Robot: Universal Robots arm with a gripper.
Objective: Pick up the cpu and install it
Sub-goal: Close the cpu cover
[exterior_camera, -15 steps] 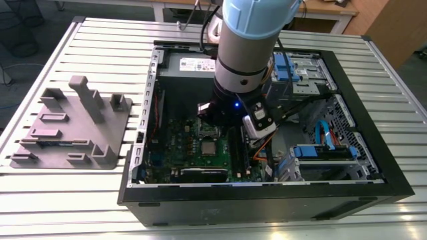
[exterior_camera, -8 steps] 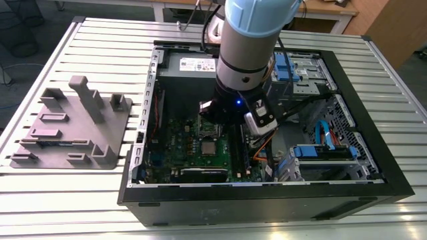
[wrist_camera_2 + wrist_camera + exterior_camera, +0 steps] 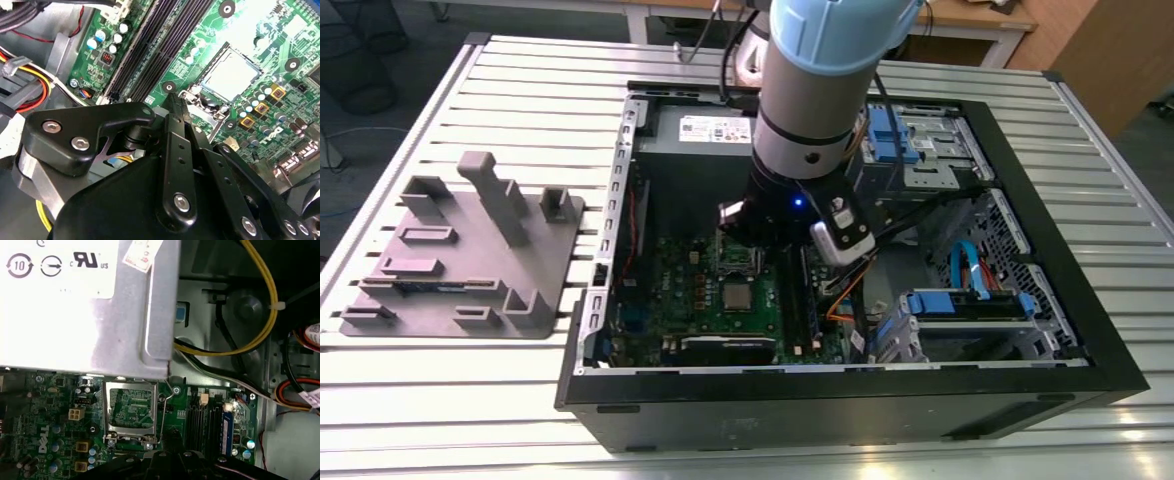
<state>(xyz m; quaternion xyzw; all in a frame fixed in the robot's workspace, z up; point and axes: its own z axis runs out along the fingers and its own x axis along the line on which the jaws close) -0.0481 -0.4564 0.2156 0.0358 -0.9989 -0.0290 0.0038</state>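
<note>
The cpu [image 3: 738,297] is a small silvery-grey square lying flat in the socket on the green motherboard [image 3: 680,300] inside the open computer case. In the second wrist view the cpu [image 3: 232,75] looks pale inside the dark socket. The shiny hinged socket frame [image 3: 131,410] stands open beside it, with its thin lever [image 3: 163,412] raised. My gripper [image 3: 750,232] hangs low over the board at the frame end of the socket. Its black tips [image 3: 172,434] are together in the first wrist view, with nothing visible between them. The gripper [image 3: 171,100] is dark in the second wrist view.
A big grey power supply box [image 3: 75,305] sits close behind the socket. Yellow and black cables [image 3: 265,315] run beside it. Memory slots [image 3: 160,45] flank the socket. Blue drive cages [image 3: 967,305] fill the case on the exterior view's right. A grey parts fixture [image 3: 467,250] lies on the slatted table.
</note>
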